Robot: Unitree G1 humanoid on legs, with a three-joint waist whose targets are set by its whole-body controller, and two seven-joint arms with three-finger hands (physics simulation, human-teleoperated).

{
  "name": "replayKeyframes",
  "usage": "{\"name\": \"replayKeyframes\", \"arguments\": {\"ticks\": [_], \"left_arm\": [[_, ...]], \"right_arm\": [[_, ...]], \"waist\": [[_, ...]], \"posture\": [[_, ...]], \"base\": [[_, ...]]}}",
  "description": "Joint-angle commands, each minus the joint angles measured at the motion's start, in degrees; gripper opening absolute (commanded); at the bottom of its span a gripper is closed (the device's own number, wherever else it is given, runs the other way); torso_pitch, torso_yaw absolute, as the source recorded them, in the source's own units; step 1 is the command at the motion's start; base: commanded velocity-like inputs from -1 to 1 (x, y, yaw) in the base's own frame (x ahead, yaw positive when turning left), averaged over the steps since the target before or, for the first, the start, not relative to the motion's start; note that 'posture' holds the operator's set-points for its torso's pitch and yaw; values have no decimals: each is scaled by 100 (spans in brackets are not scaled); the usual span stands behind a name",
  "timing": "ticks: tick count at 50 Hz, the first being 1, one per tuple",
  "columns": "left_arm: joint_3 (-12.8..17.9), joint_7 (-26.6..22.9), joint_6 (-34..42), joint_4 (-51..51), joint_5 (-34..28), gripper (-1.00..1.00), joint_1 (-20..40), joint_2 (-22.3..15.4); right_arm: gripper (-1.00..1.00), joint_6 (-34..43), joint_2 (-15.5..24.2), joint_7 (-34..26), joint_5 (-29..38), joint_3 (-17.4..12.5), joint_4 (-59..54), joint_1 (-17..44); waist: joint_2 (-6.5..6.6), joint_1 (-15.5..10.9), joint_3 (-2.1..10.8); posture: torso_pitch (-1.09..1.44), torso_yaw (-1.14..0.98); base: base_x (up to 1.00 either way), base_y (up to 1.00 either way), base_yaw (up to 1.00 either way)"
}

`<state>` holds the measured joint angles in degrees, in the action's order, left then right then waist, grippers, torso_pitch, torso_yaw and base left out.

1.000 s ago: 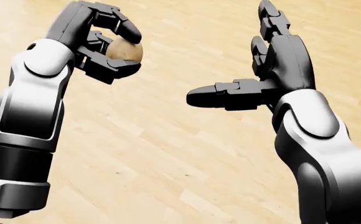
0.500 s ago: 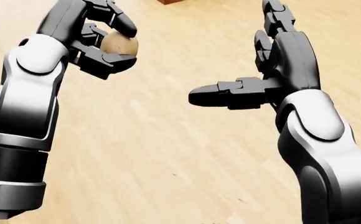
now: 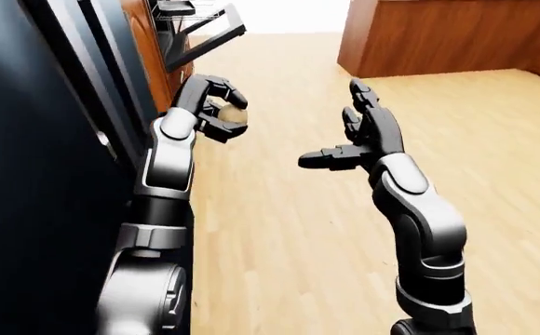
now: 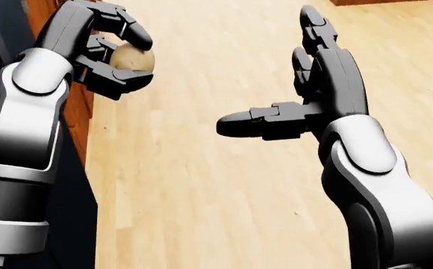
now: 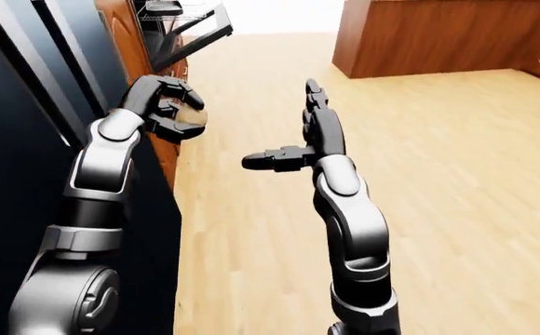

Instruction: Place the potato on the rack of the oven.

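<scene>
Potato (image 4: 132, 58) sits enclosed in the left hand (image 4: 101, 50), whose three dark fingers curl round it at the upper left of the head view, forearm raised and bent at the elbow. Right hand (image 4: 306, 95) is spread and holds nothing: two fingers point up the view, the thumb (image 4: 250, 123) juts toward the left, and the white forearm descends to the lower right. In the left-eye view the oven (image 3: 191, 31), its door (image 3: 207, 38) hanging open with a wire rack (image 3: 184, 10) above it, lies at the top, just above the left hand and the potato, set in a run of wooden cabinets (image 3: 149, 49) beside a dark panel (image 3: 37, 174). Compared with half a second ago, the head view has shifted: cabinet and dark panel now occupy its left edge, where only plank floor (image 4: 201, 185) showed; both hands keep their poses.
</scene>
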<state>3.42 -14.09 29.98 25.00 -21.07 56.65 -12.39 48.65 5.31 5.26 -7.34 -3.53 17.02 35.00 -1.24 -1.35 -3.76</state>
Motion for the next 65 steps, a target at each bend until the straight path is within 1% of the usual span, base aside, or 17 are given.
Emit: {"name": "replayKeyframes", "arguments": {"ticks": [1,4,6,12,15,17,24,28,31,39,42,43,44,49,56,58,65], "left_arm": [[-20,8,-211,-238,60,-47,309,0],[-28,26,-233,-172,64,-46,358,7],[-31,29,-233,-160,60,-46,366,5],[-45,30,-248,-124,52,-47,393,22],[-40,32,-267,-143,47,-46,338,22],[-26,6,-187,-253,46,-46,337,4],[-19,3,-198,-247,53,-46,324,-12],[-27,12,-211,-194,58,-46,373,0],[-30,2,-194,-216,51,-46,366,-6],[-26,-11,-197,-200,53,-47,379,-10],[-14,-8,-210,-180,59,-47,390,-28],[-17,-8,-201,-191,57,-47,386,-26],[-19,-4,-201,-187,57,-46,389,-23],[-26,11,-209,-155,61,-45,423,-9],[-30,-4,-157,-253,51,-44,380,0],[-31,3,-178,-225,53,-44,385,1],[-32,21,-233,-170,50,-44,373,-4]], "right_arm": [[100,-127,72,39,26,-107,183,213],[100,-141,69,33,-41,-125,221,236],[100,-198,83,18,-59,-130,187,229],[100,-225,103,30,-125,-145,223,215],[100,-223,109,27,-152,-144,272,173],[100,-187,116,39,-165,-138,283,223],[100,-248,97,45,-155,-100,217,229],[100,-216,92,56,-156,-103,248,234],[100,-225,100,48,-160,-109,235,239],[100,-253,92,66,-130,-86,203,216],[100,-205,107,92,-95,-106,125,273],[100,-199,105,101,-102,-125,126,285],[100,-179,99,108,-112,-127,149,286],[100,-142,111,126,-137,-138,186,282],[100,-139,83,145,-152,-105,226,231],[100,-151,85,144,-150,-106,213,234],[100,-219,79,140,-124,-102,145,206]], "waist": [[38,29,173],[-229,-54,254],[-76,4,409],[239,119,224],[614,166,223],[518,200,75],[184,45,220],[-345,-56,374],[-310,8,190],[106,238,264],[607,209,409],[433,182,337],[569,237,221],[383,75,299],[-450,-109,396],[-417,-36,162],[-152,108,294]], "posture": [[0,0],[0,0],[0,0],[0,0],[0,0],[0,0],[0,0],[0,0],[0,0],[0,0],[0,0],[0,0],[0,0],[0,0],[0,0],[0,0],[0,0]], "base": [[0,0,0],[0,0,0],[7,0,0],[30,0,0],[43,0,0],[47,0,0],[55,0,0],[60,0,0],[59,0,0],[60,0,0],[52,0,0],[38,0,0],[37,0,0],[37,0,5],[37,0,50],[37,0,71],[37,0,64]]}}
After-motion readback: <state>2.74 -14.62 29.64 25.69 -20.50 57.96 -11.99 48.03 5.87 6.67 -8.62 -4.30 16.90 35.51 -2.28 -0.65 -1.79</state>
